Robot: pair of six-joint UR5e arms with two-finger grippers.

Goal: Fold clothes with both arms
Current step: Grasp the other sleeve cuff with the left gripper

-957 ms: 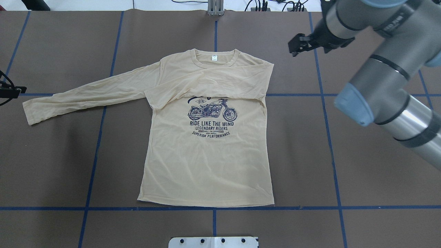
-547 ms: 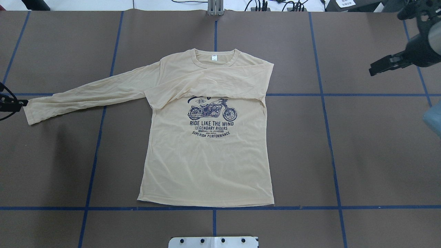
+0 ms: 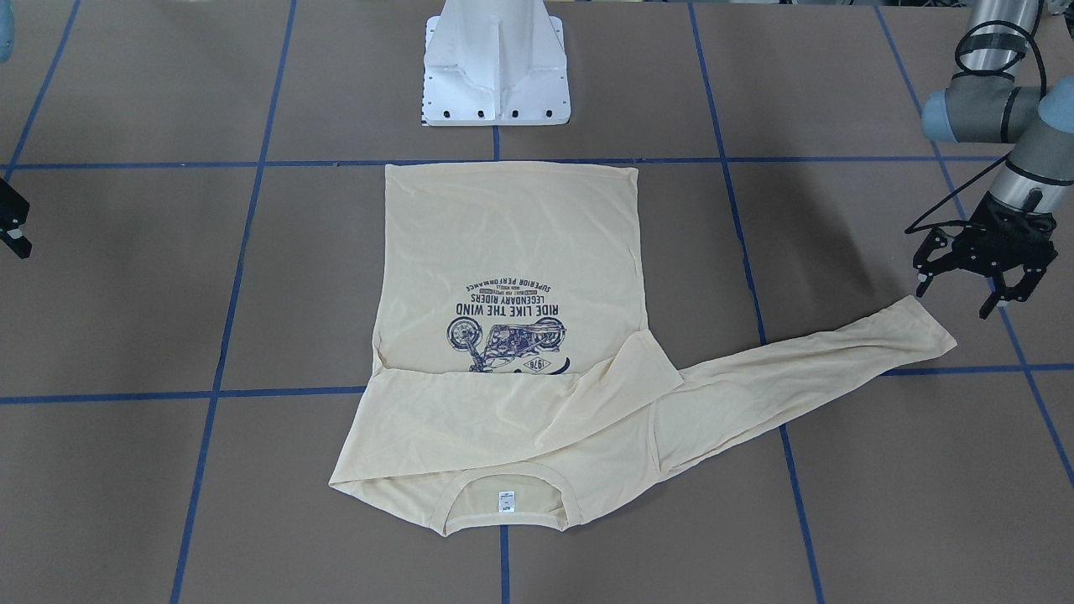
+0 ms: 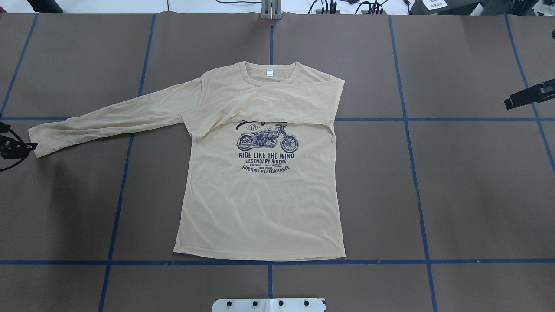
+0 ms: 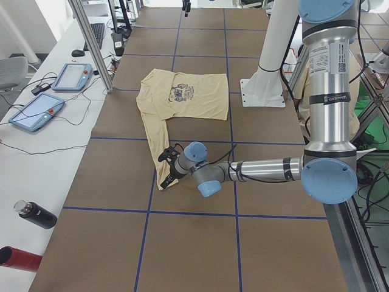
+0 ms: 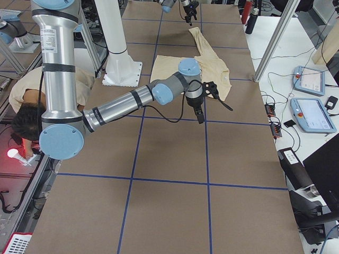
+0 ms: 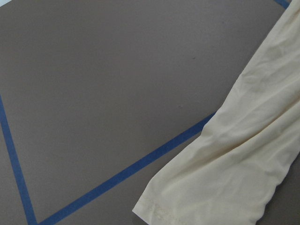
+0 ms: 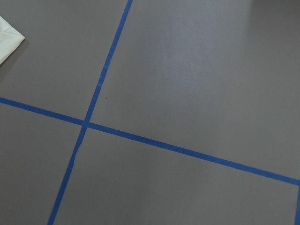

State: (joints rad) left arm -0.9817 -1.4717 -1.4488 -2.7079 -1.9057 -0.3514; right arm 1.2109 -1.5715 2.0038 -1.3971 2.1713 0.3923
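Observation:
The cream-yellow long-sleeved shirt [image 4: 260, 195] lies flat, print up, with its neck label on the far side. One sleeve is folded across the chest [image 4: 269, 104]. The other sleeve [image 4: 108, 119] stretches out to the overhead view's left. My left gripper [image 3: 956, 289] is open and empty, hovering just beside that sleeve's cuff [image 3: 923, 323]; it also shows at the overhead view's left edge [image 4: 15, 147]. The left wrist view shows the cuff [image 7: 220, 178]. My right gripper [image 4: 529, 95] is off the shirt at the overhead view's right edge, with its fingers spread and empty in the exterior right view [image 6: 206, 106].
The white pedestal base [image 3: 495, 75] stands at the shirt's hem side. Blue tape lines [image 4: 412, 119] divide the brown table cover. A side table holds tablets [image 5: 36, 112] and bottles [image 5: 33, 216]. A person [image 6: 26, 106] crouches beside the robot.
My right arm has swung away from near the shirt's shoulder to the overhead view's right edge. My left gripper has moved a little toward the robot, beside the cuff. The shirt has not moved.

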